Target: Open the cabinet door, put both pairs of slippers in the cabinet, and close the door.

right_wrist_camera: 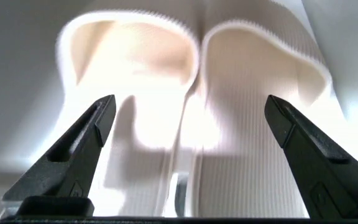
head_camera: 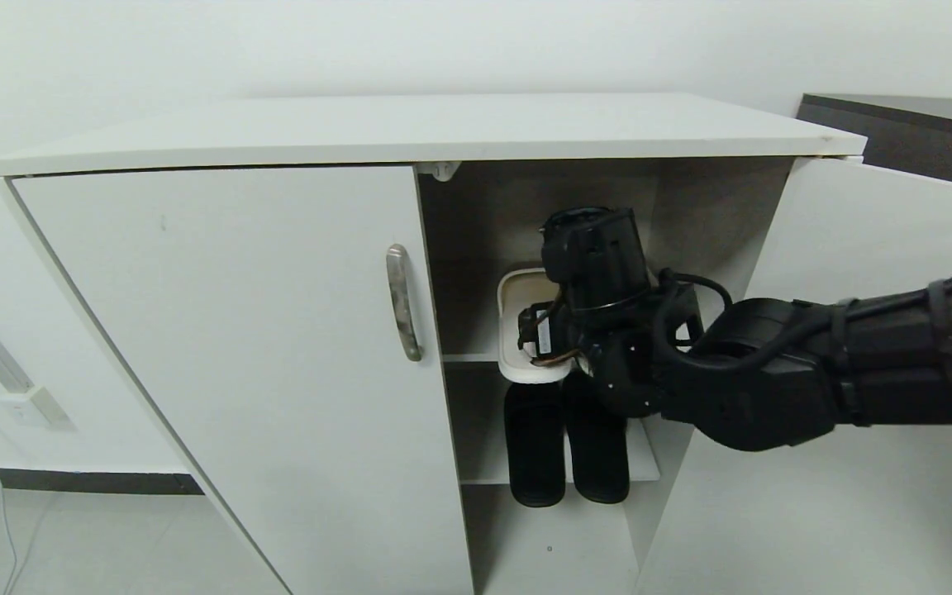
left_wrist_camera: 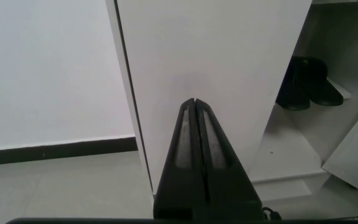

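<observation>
From the head view, you see the cabinet (head_camera: 426,124) with its left-hand door (head_camera: 220,347) shut, a metal handle (head_camera: 403,302) on that door's inner edge, and its right-hand door (head_camera: 881,223) swung wide. The right arm (head_camera: 773,380) reaches into the cabinet's open half. The white slippers (head_camera: 517,314) sit in the cabinet's upper compartment, partly hidden behind the wrist. Directly below them the black slippers (head_camera: 563,450) lie side by side on the cabinet's middle shelf (head_camera: 645,463), their near ends hanging over its front edge. From here you cannot make out how the fingers stand.

The left wrist view shows you the left gripper (left_wrist_camera: 194,102), which the head view lacks. Its fingers are pressed flat together with nothing between them, just in front of the cabinet's shut door. Past that door's edge the black pair shows again on its shelf (the white pair is out of this camera's sight).

The right wrist view settles what the head view hides. You see the right gripper (right_wrist_camera: 190,102) spread wide inside the cabinet, one finger to either side of the white pair, which lies side by side between and beyond the tips. It grips nothing; whether a finger touches a slipper, you cannot tell.
</observation>
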{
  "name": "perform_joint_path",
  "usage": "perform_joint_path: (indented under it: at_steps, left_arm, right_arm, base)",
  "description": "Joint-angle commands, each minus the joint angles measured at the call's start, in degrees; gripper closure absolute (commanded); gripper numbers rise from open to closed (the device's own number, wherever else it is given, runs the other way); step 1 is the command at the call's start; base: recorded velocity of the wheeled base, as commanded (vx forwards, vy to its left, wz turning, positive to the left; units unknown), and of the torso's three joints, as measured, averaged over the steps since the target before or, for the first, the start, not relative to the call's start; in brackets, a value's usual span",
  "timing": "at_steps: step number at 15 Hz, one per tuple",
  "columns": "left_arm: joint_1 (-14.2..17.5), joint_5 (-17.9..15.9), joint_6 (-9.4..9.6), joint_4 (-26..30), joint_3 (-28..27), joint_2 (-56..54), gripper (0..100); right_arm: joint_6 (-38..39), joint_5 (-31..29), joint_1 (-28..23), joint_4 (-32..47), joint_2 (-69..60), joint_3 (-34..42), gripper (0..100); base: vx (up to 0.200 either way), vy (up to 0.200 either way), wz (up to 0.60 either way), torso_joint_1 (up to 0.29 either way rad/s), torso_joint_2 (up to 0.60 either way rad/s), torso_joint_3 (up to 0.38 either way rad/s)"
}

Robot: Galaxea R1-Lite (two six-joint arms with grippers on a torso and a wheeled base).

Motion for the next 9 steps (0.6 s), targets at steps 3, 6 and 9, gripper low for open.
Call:
perform_joint_path:
  at_steps: [3, 6, 9]
  left_arm:
    - [0.0, 0.0, 0.01, 0.0, 0.0, 0.0, 100]
    - [0.0, 0.0, 0.01, 0.0, 0.0, 0.0, 100]
    - [0.0, 0.0, 0.01, 0.0, 0.0, 0.0, 100]
  right_arm:
    - [0.0, 0.7, 3.5, -4.0, -8.9, 11.6, 100]
    - [-0.3, 5.7, 3.8, -12.7, -10.9, 19.4, 100]
    - [-1.0, 6.9, 3.8, -20.3, -11.1, 26.0, 100]
  base:
    - [0.0, 0.0, 0.0, 0.0, 0.0, 0.0]
    - [0.0, 0.0, 0.0, 0.0, 0.0, 0.0]
    - [0.0, 0.0, 0.0, 0.0, 0.0, 0.0]
